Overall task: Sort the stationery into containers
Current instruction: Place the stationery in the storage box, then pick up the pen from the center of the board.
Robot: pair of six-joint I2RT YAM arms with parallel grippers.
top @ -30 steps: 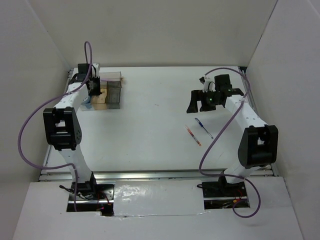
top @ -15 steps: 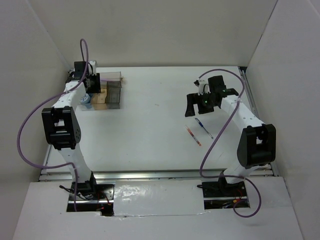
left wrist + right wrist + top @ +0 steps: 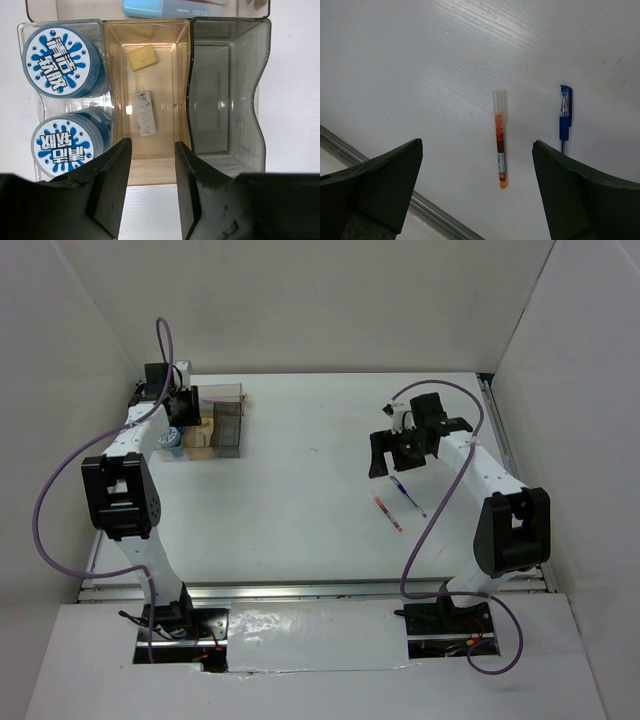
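The organiser (image 3: 228,412) stands at the far left. In the left wrist view its clear compartment (image 3: 30,100) holds two round blue tubs (image 3: 62,62) (image 3: 70,145). The tan compartment (image 3: 165,140) holds two small stubs (image 3: 142,57) (image 3: 145,113). The smoky grey compartment (image 3: 225,90) is bare. A pale-blue bar (image 3: 170,7) lies in a compartment behind. My left gripper (image 3: 150,192) (image 3: 180,405) is open and empty above the organiser's near edge. My right gripper (image 3: 477,187) (image 3: 398,455) is wide open above a red-orange pen (image 3: 499,145) (image 3: 387,511). A blue pen (image 3: 564,120) (image 3: 408,496) lies beside it.
White walls enclose the table (image 3: 300,490) on three sides. A metal rail (image 3: 435,215) runs along the table's near edge, below the pens in the right wrist view.
My right gripper has moved slightly nearer, over the pens. My left gripper has barely moved and is still over the organiser. Both pens lie as before.
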